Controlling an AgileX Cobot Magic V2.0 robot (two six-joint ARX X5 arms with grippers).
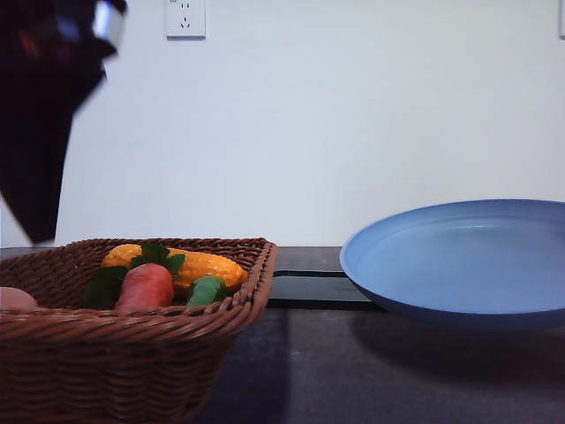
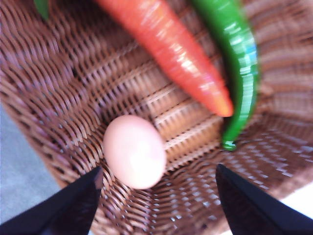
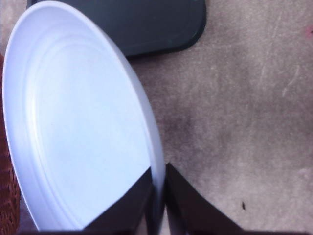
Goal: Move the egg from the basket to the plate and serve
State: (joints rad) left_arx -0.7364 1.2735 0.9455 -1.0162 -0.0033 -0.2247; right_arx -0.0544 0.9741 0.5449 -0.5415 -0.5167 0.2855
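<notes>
Woven dark-brown wicker forms the large rectangular basket (image 2: 58,98), and the small smooth pale pink egg (image 2: 134,151) lies on its floor near one wall. Beside it in the basket you will find an orange-red carrot-like toy (image 2: 171,49) and a green pepper-like toy (image 2: 237,63); neither touches the egg.

1. Left gripper (image 2: 159,200): the fingers (image 2: 68,205) are spread wide, poised above the basket floor. The egg sits between them, nearer one finger. No contact is visible. Judge the pick as not yet made.

2. Right gripper (image 3: 159,196): the fingers are clamped on the rim of the wide round blue plate (image 3: 78,127). In the front view the plate appears lifted off the dark tabletop (image 3: 244,122) and tilted slightly. A flat black tray (image 3: 137,24) lies behind it.

3. Progress: the plate is held ready and carries nothing. The egg remains in the basket. Grasping, lifting, transfer to the plate and serving are all left to do.

4. Caution: you should expect the egg to roll on the ribbed weave if a finger nudges it off-centre.
</notes>
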